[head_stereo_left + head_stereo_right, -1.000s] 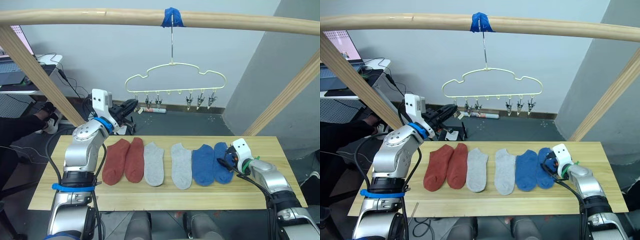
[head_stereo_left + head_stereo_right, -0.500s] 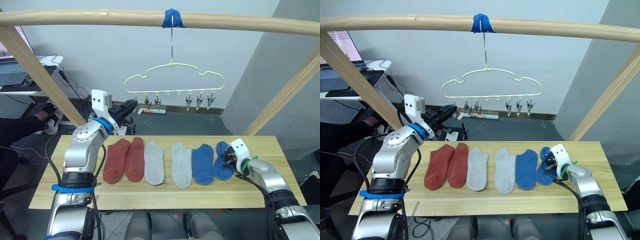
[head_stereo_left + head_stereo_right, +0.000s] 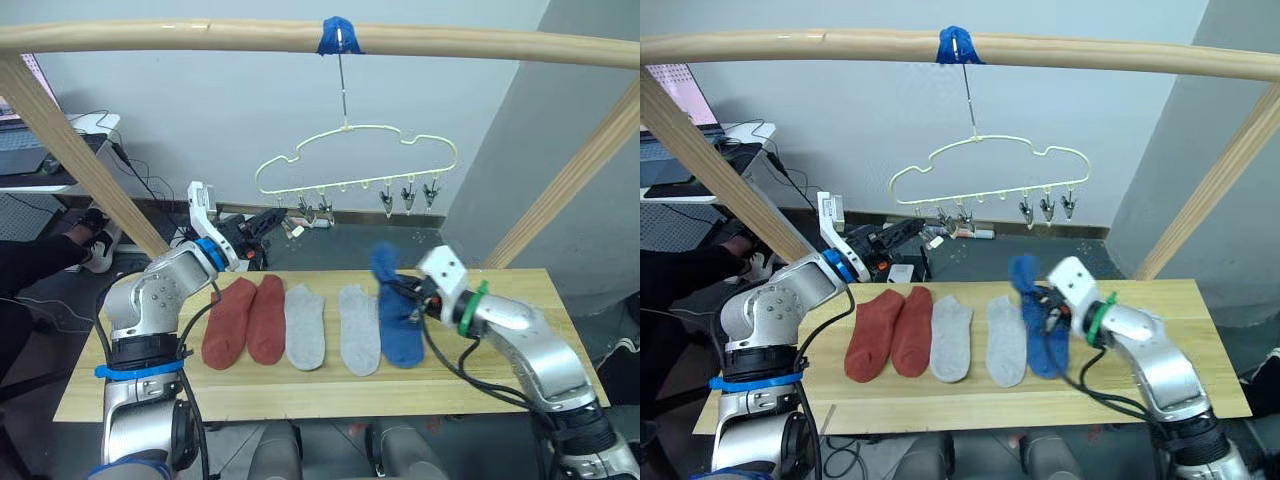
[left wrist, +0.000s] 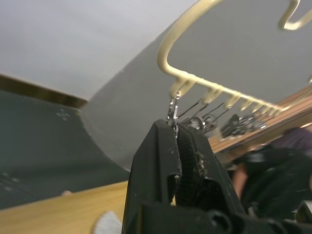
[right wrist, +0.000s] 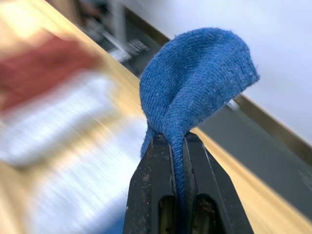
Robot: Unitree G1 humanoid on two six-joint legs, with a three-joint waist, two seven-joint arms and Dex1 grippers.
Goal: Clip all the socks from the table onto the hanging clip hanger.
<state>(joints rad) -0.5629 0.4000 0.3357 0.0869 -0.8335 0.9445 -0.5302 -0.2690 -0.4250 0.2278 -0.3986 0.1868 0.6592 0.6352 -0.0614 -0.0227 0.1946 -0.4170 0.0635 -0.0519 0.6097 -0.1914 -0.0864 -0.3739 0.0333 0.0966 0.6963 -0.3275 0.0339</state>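
Observation:
The pale yellow-green clip hanger (image 3: 355,150) hangs by its hook from the wooden pole, silver clips (image 3: 408,198) along its lower wire. My right gripper (image 3: 408,297) is shut on a blue sock (image 3: 384,266) and holds it above the table (image 3: 500,385); the right wrist view shows the sock (image 5: 195,83) pinched between the fingers (image 5: 153,161). Two rust-red socks (image 3: 248,320), two grey socks (image 3: 330,326) and another blue sock (image 3: 402,338) lie in a row. My left gripper (image 3: 268,222) is shut and raised by the hanger's left clips (image 4: 173,108).
A thick wooden pole (image 3: 200,35) spans overhead, with slanted braces at left (image 3: 90,170) and right (image 3: 570,175). Blue tape (image 3: 338,34) marks where the hook hangs. A desk with cables (image 3: 40,150) and a seated person's leg (image 3: 40,262) are at far left.
My right gripper shut on the rightmost blue sock and carried it up and leftward off the table. The left gripper stayed near the clips. The camera shifted a little.

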